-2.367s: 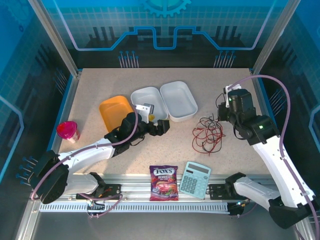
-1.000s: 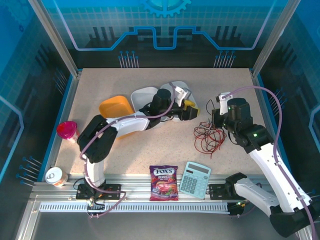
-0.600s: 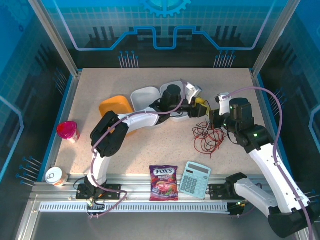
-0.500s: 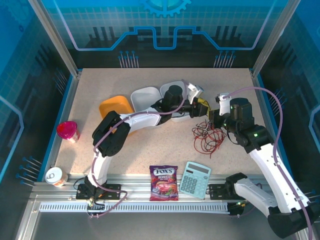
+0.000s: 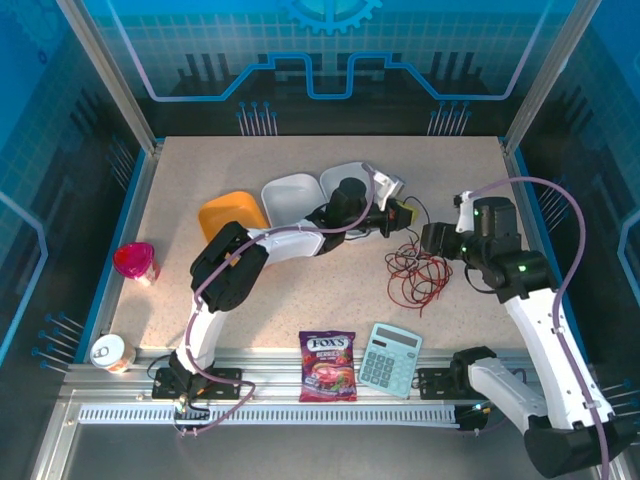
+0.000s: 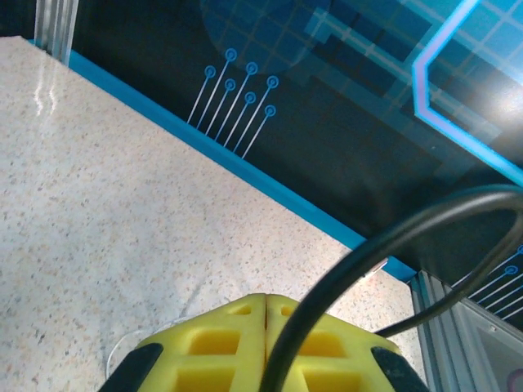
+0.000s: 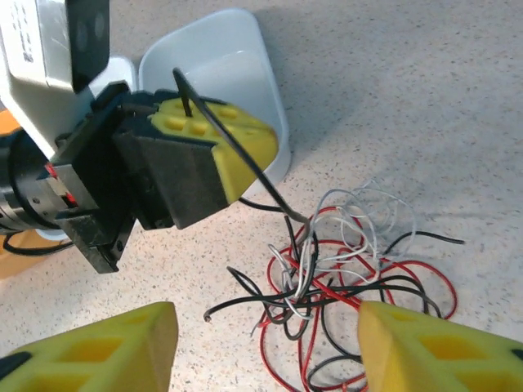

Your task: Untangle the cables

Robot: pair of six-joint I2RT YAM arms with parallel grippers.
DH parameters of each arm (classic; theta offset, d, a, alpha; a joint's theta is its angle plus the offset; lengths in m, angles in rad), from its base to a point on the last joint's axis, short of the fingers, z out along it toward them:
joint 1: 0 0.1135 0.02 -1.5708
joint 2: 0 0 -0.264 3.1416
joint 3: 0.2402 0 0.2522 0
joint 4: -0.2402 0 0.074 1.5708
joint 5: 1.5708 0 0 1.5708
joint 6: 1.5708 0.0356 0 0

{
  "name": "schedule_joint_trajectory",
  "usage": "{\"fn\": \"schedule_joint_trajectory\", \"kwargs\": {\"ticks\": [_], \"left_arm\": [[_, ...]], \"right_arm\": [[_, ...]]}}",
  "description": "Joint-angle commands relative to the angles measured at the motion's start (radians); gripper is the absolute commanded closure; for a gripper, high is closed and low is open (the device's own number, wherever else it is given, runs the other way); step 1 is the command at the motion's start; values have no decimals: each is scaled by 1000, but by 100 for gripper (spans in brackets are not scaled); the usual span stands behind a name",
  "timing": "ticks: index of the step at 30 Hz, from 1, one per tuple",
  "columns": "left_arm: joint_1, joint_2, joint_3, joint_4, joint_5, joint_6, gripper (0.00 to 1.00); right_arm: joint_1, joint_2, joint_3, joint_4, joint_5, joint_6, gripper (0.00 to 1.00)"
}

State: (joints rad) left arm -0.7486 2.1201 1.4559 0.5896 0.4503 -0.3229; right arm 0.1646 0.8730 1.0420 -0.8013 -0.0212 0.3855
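Observation:
The cables (image 5: pixel 418 270) lie in a loose tangle of red, black and whitish wires right of the table's middle. My left arm reaches across to them. Its yellow-fingered left gripper (image 5: pixel 405 212) is shut, and a black cable (image 7: pixel 237 155) runs from between its fingers down into the tangle (image 7: pixel 351 269). In the left wrist view the fingertips (image 6: pixel 245 314) are pressed together, with the black cable (image 6: pixel 392 245) arching away to the right. My right gripper (image 7: pixel 268 327) hangs open high above the far side of the tangle, holding nothing, and sits at the pile's right edge (image 5: pixel 433 240).
A white two-part container (image 5: pixel 300 192) and an orange dish (image 5: pixel 228 215) sit behind the left arm. A pink cup (image 5: pixel 135 262) and a can (image 5: pixel 108 350) stand at the left. A candy bag (image 5: pixel 327 366) and a calculator (image 5: pixel 390 358) lie at the near edge.
The left arm swung across to the tangle and its gripper shut on a black cable. The right gripper, shut a second ago, has opened and come down a little.

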Motion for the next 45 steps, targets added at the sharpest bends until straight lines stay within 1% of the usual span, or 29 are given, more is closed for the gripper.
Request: {"fn": "schedule_joint_trajectory", "kwargs": {"ticks": [1,3,6,8,13,15,18,22,27,31,33,37,42,45], "left_arm": [[-11,-12,-21,70,-41,-34,100],[-12,-11,-27,85,-41,-46,100],[-15,-17,-36,103,-35,-57,100],[-17,-27,-48,107,-35,-55,100],[-19,-51,-85,135,-40,-46,100],[-19,-56,-98,152,-44,-47,100],[-18,-54,-104,159,-45,-48,100],[-23,-55,-100,167,-44,-49,100],[-33,-51,-100,186,-45,-51,100],[-38,-51,-98,188,-51,-51,100],[-41,-51,-97,184,-57,-51,100],[-43,-52,-91,177,-68,-57,100],[-44,-54,-89,173,-72,-64,100],[-46,-58,-90,175,-70,-70,100]], "right_arm": [[-36,-39,54,-47,-67,62,34],[-47,-49,65,-45,-53,77,32],[-77,-41,73,-88,39,134,31],[-118,-39,57,-95,38,160,31],[-250,-38,-45,-36,-68,223,32],[-297,-22,-99,2,-137,239,33],[-326,11,-186,96,-254,240,36],[-324,45,-256,174,-311,249,40],[-307,73,-320,238,-295,253,43],[-267,101,-345,296,-276,257,45],[-227,121,-341,313,-249,256,46],[-134,171,-330,323,-144,261,46],[-121,217,-362,383,-123,298,47],[-120,229,-377,396,-79,307,53]]}}
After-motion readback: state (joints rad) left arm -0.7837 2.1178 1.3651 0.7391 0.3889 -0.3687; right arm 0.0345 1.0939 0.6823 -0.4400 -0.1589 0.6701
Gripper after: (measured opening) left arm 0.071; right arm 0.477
